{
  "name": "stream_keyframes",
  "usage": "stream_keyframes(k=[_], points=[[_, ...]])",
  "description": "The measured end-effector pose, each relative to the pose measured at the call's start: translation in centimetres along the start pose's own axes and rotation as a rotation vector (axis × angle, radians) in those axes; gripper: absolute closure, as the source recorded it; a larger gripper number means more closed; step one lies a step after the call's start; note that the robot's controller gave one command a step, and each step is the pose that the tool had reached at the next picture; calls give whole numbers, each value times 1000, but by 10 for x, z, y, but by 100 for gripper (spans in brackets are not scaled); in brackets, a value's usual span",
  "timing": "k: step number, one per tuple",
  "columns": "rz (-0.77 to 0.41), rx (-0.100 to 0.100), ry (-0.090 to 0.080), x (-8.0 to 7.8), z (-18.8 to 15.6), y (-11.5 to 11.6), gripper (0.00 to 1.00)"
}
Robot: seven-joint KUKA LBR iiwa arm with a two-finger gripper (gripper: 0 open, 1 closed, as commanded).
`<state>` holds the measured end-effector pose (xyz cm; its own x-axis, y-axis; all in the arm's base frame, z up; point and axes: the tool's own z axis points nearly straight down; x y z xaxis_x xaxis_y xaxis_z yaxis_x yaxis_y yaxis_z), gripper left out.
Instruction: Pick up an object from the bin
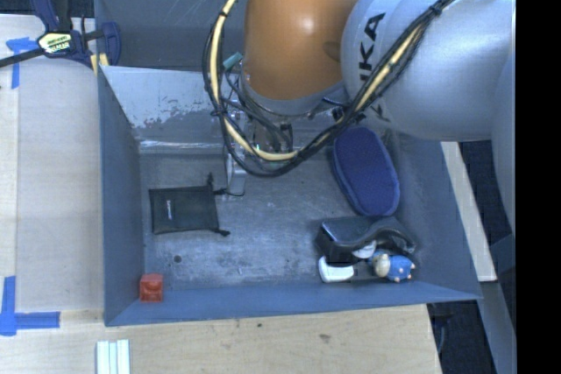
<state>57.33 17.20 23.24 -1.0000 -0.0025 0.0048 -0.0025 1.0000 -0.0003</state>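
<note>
Gripper [237,181] is low, right at the upper right corner of the flat black pouch [183,211]. The pouch lies just left of it on the bin [272,236] floor, roughly square. Clenched or released? Can't tell. A blue oval pad [364,172] sits well right of the pouch.

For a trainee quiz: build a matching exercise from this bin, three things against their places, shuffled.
Things:
1 black flat pouch
2 red block
3 blue oval pad

Places:
A lower-left corner of the bin
B right side, under the arm
C left of the floor, close to the gripper

Pairs: 1-C, 2-A, 3-B.
</note>
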Motion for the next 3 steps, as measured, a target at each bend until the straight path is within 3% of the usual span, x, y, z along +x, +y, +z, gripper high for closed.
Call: stream_keyframes(k=[1,2,3], points=[[25,1,0,11,167,17,0],[72,-1,-12,-10,130,-15,0],[268,-4,-11,-1,119,5,0]])
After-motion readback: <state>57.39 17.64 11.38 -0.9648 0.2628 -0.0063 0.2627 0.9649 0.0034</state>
